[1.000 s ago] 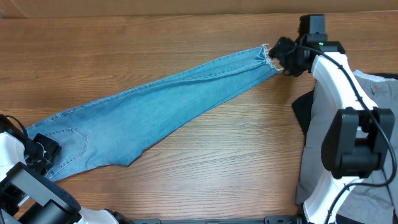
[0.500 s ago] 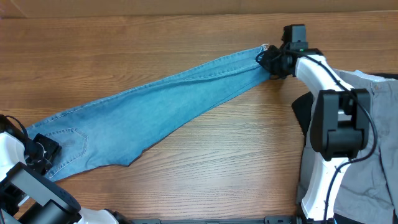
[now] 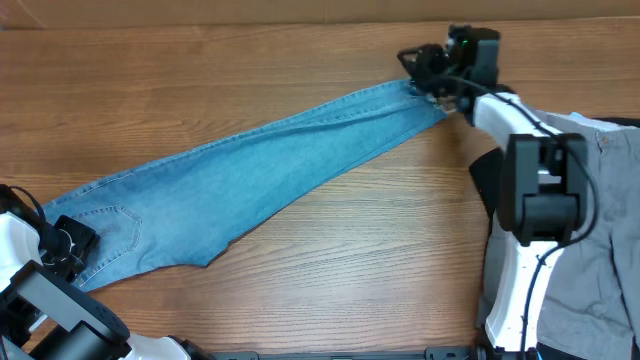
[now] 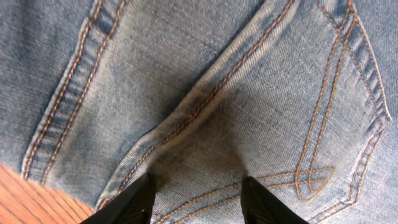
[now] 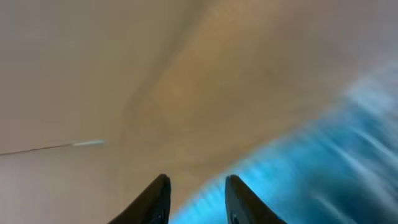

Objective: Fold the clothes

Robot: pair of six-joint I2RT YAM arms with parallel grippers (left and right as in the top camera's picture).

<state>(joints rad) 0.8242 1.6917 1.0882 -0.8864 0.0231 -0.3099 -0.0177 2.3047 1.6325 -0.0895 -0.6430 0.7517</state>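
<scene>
no readable text, labels or numbers anywhere in view.

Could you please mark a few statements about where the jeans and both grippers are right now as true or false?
1. The jeans lie stretched out diagonally on the table. True.
2. The jeans are folded into a compact stack. False: they lie at full length, not yet folded up.
3. The left gripper is on denim beside a stitched pocket. True.
4. The right gripper is over the middle of the leg. False: it is at the far hem end.
5. A grey garment lies at the table's right edge. True.
</scene>
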